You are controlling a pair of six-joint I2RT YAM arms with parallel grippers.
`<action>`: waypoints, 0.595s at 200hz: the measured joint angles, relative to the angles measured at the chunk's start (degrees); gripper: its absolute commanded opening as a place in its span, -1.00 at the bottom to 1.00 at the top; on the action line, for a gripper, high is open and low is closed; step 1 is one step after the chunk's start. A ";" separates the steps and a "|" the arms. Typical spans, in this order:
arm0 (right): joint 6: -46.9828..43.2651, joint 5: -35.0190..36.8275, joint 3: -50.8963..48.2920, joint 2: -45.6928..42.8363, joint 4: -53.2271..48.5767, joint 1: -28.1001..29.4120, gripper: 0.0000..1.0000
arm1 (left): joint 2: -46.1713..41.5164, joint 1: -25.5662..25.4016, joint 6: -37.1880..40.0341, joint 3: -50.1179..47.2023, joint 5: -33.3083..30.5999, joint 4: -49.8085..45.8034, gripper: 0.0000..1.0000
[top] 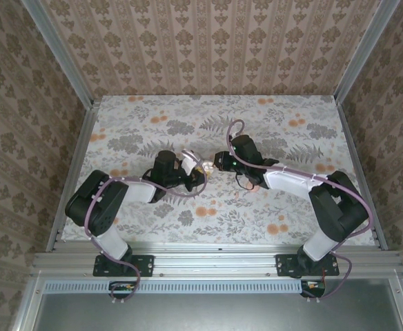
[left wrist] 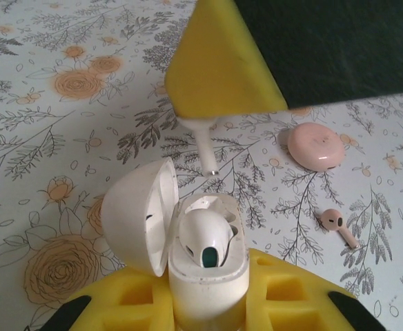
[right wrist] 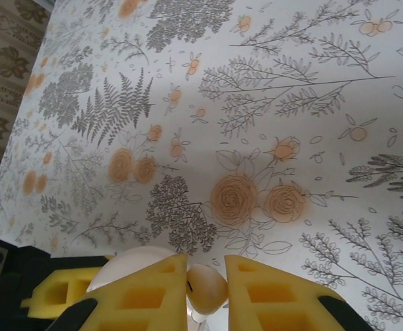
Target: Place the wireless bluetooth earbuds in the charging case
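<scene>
My left gripper (left wrist: 208,303) is shut on the white charging case (left wrist: 208,276), holding it upright with its lid (left wrist: 136,214) swung open to the left. One white earbud (left wrist: 205,238) sits in the case. My right gripper (right wrist: 207,276) is shut on a second white earbud (right wrist: 206,288). In the left wrist view that earbud's stem (left wrist: 205,148) points down from the right gripper's yellow finger (left wrist: 222,62), just above and behind the open case. From above, the left gripper (top: 199,174) and the right gripper (top: 216,165) meet at the table's middle.
A closed pink round case (left wrist: 317,146) and a loose pink earbud (left wrist: 337,225) lie on the flowered tablecloth (left wrist: 43,138) to the right of the white case. Patterned walls (top: 208,41) enclose the table on three sides.
</scene>
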 measured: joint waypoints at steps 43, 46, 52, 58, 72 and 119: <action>0.00 0.63 -1.55 -1.31 1.95 0.96 -0.64 | 0.70 0.00 -0.81 0.66 -0.44 -0.04 -0.85; 0.00 0.70 -1.60 -1.38 1.97 1.01 -0.64 | 0.74 0.00 -0.87 0.66 -0.44 -0.04 -0.85; 0.00 0.83 -1.70 -1.44 2.12 1.03 -0.64 | 0.76 -0.02 -0.92 0.66 -0.46 -0.07 -0.85; 0.00 0.90 -1.70 -1.44 2.29 1.03 -0.64 | 0.76 0.00 -0.94 0.66 -0.46 -0.07 -0.85; 0.00 1.14 -1.70 -1.46 2.62 1.11 -0.64 | 0.76 0.00 -0.98 0.70 -0.55 -0.04 -0.85; 0.00 1.25 -1.70 -1.44 3.87 1.77 -0.64 | 0.76 0.00 -1.55 0.76 -0.57 -0.04 -0.85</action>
